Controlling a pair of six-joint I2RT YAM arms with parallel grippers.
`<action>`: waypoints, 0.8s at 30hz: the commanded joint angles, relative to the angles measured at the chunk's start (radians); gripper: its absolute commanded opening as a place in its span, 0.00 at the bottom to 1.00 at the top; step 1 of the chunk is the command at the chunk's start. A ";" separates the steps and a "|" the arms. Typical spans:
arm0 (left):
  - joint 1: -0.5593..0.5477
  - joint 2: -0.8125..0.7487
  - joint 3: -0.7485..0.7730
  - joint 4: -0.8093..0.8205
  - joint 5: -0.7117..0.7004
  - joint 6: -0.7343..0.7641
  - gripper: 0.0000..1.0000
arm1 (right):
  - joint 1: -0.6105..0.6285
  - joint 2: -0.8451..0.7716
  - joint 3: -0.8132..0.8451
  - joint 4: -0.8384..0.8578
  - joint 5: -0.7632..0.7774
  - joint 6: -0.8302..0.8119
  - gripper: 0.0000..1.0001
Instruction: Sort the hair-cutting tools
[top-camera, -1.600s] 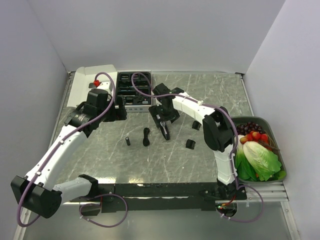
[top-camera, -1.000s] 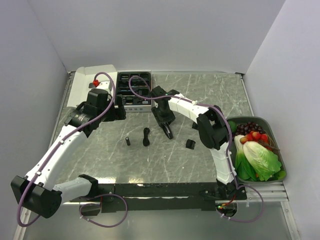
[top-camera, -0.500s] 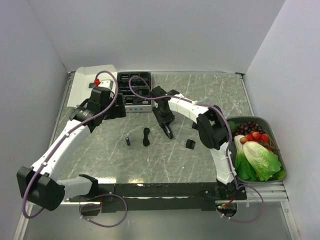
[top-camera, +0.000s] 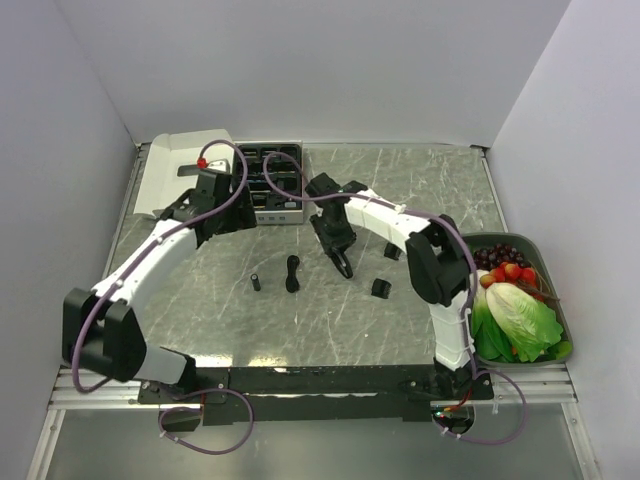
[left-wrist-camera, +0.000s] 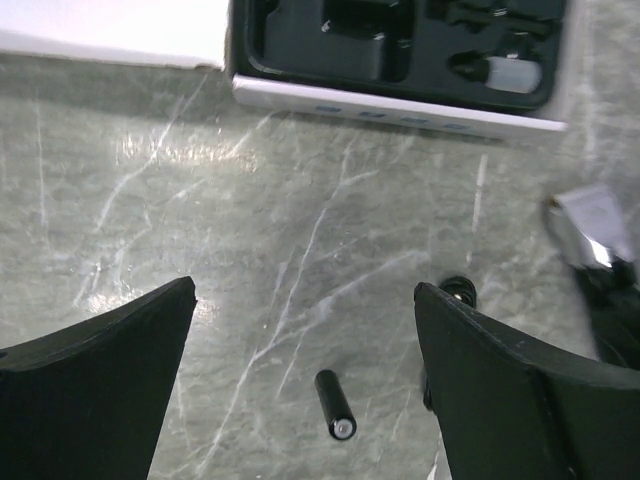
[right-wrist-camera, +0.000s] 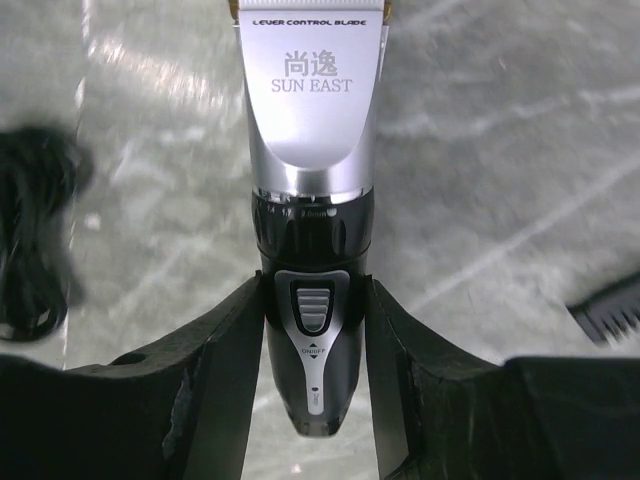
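Observation:
My right gripper (top-camera: 338, 245) is shut on the black hair clipper (top-camera: 344, 264), holding it by its rear body over the table's middle. In the right wrist view the fingers (right-wrist-camera: 225, 350) press both sides of the clipper (right-wrist-camera: 310, 190), its silver blade end pointing away. My left gripper (top-camera: 243, 213) is open and empty, just in front of the white box. A small black cylinder (top-camera: 256, 282) lies on the table; in the left wrist view it (left-wrist-camera: 335, 403) sits between my open fingers (left-wrist-camera: 110, 390). Two black attachments (top-camera: 381, 288) (top-camera: 392, 252) lie right of the clipper.
A coiled black cord (top-camera: 292, 273) lies beside the cylinder. The white box with a black tray (top-camera: 268, 180) stands at the back, its lid (top-camera: 175, 170) to the left. A green tray (top-camera: 556, 310) of vegetables and fruit sits at the right edge.
My left arm has swung forward and right, toward the white box, jaws still open. My right gripper has closed on the clipper and shifted slightly.

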 joint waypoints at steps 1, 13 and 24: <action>0.012 0.087 0.045 0.020 -0.059 -0.100 0.97 | 0.009 -0.189 0.003 -0.033 0.027 0.013 0.00; 0.055 0.343 0.201 0.019 -0.124 -0.310 0.98 | 0.032 -0.362 -0.081 -0.030 0.006 0.009 0.00; 0.063 0.484 0.296 0.030 -0.102 -0.497 0.97 | 0.043 -0.427 -0.174 0.010 -0.013 0.001 0.00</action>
